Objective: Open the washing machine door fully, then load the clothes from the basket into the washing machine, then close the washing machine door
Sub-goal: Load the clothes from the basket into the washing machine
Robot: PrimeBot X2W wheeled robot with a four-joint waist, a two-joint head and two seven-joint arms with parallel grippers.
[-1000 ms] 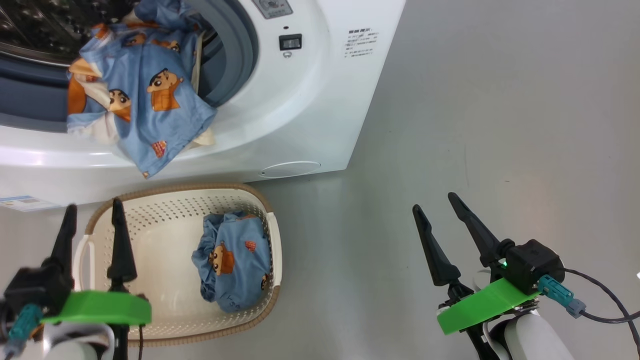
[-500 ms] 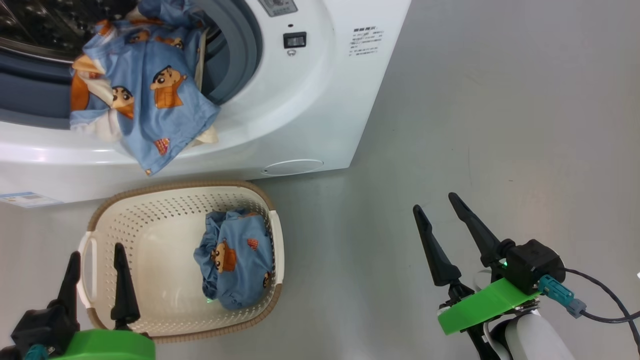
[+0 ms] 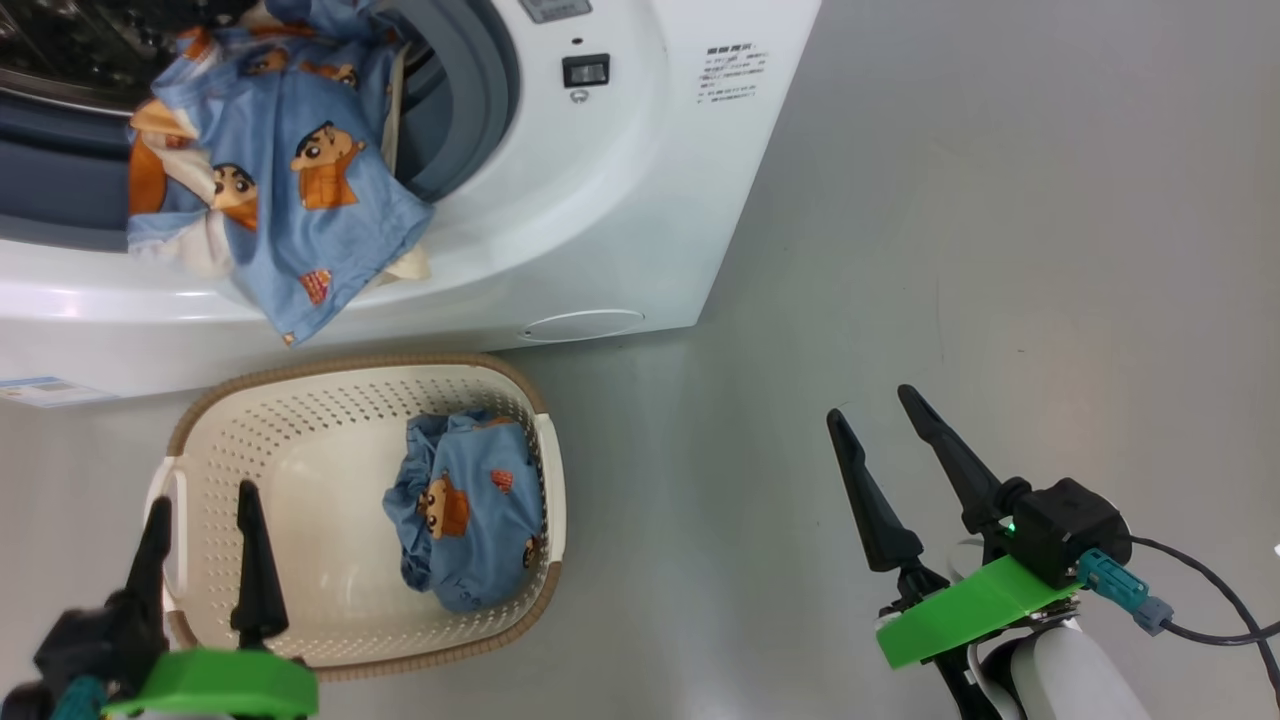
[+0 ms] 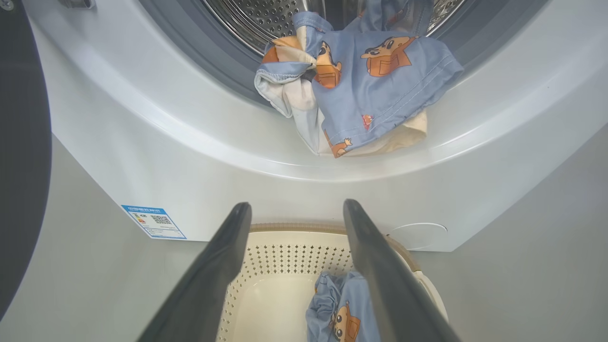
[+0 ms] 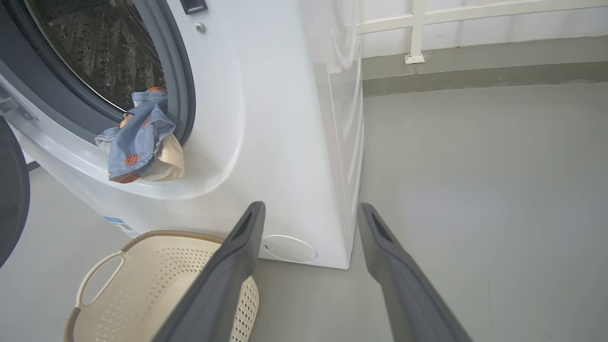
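Where the washing machine (image 3: 620, 200) gapes at upper left, drum cut off: draped blue garment (image 3: 290, 190) over its lip, cream garment (image 3: 408, 265) mostly hidden beneath. Bundled blue garment (image 3: 465, 525) in one basket (image 3: 350, 365), lower left. Left gripper (image 3: 203, 498), right gripper (image 3: 870, 404): both wide, empty.

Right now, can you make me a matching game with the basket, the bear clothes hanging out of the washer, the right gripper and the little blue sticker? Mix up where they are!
Things:
1. basket
2. hanging bear garment
3. right gripper
4. blue label

Places or states:
A. open, over bare grey floor
B. stuck low on the washing machine, on its white front
C. on the floor before the machine, a bundled blue garment inside
D. draped over the lip of the machine's opening

Pairs: 1-C, 2-D, 3-A, 4-B.
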